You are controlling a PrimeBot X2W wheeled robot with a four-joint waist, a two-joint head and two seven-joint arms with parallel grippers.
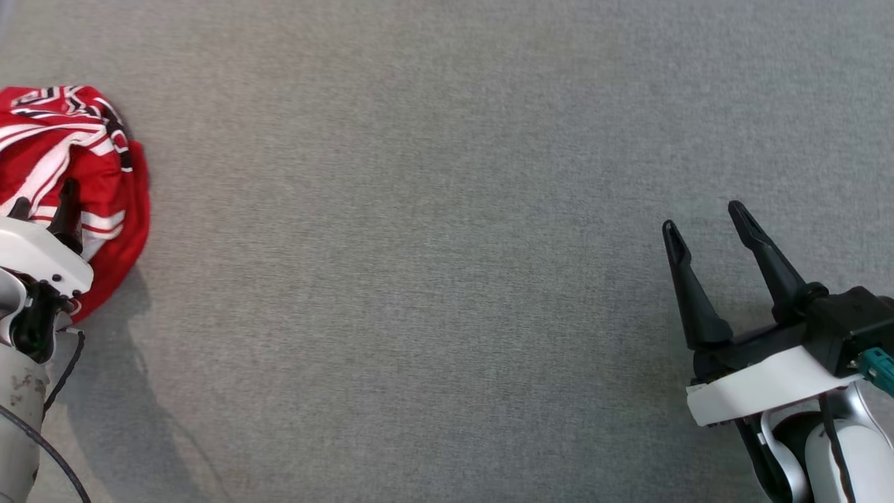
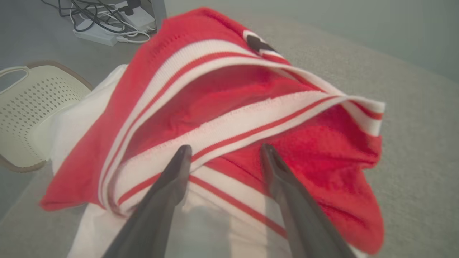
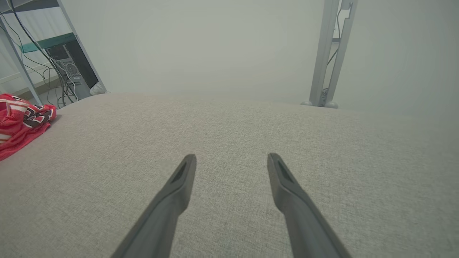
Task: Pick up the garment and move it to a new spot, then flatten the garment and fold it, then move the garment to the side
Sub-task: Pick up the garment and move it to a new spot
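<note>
Jaws apart, left gripper [image 2: 224,150] at garment [image 2: 215,89], basket [image 2: 28,114] beyond.

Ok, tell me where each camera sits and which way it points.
Head: on the head, looking down at the grey table; left gripper at the red garment, right gripper open over bare table.
Left wrist: faces the garment close up, past its own open fingers.
Right wrist: looks across the table to a wall, past its own fingers.
Shared: all three show the garment.

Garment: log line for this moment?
stage: pre-grasp | garment: crumpled, far left of table | left gripper: open over garment, nothing held | right gripper: open, empty, above table
</note>
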